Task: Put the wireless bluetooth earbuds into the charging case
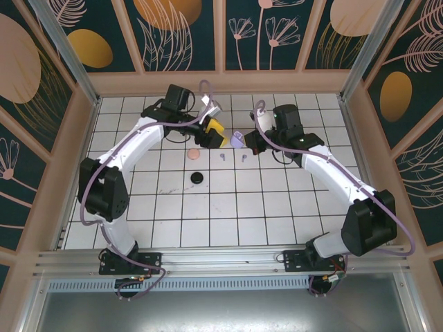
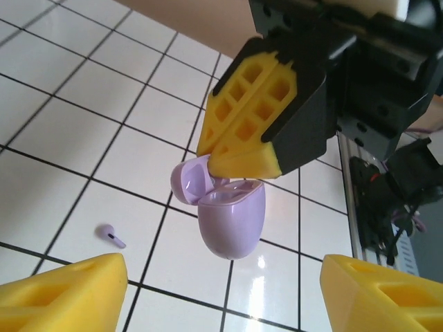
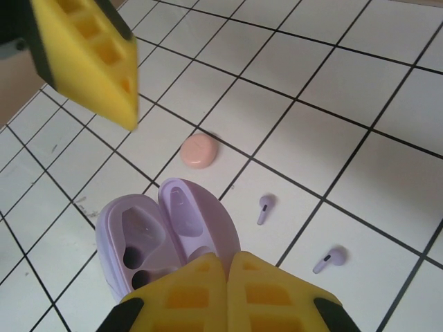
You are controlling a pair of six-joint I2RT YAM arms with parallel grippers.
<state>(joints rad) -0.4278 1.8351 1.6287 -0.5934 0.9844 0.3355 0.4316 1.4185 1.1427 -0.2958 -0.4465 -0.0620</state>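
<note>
**Right gripper clamped on open case; lilac buds loose on the tiles**

- Right gripper (image 3: pixel 228 280): jaws together, clamped on the charging case (image 3: pixel 135 228) at bottom centre of the right wrist view. The lilac case has its lid hinged open, and two dark wells show in the base.
- Left gripper (image 2: pixel 221 294): jaws wide apart, with a yellow tip in each bottom corner of the left wrist view. The case (image 2: pixel 232 218) sits centre frame between and beyond them, pinched from above by the right gripper (image 2: pixel 242 155). The case is held clear of the surface (image 2: pixel 62 131).
- Top view: both grippers meet upper centre. The left gripper (image 1: pixel 213 131) is just left of the case (image 1: pixel 237 140), and the right gripper (image 1: pixel 246 142) is on it.
- Two lilac earbuds lie on the white tiled surface, apart from the case and from each other. In the right wrist view one (image 3: pixel 265 207) is right of centre and the other (image 3: pixel 331 259) is lower right. In the top view they (image 1: pixel 221 157) (image 1: pixel 244 158) lie just below the grippers.
- Pink disc (image 3: pixel 199 150): flat on the tiles, just above the case in the right wrist frame.
- Black disc (image 1: pixel 197 178): below the pink one in the top view.
</note>
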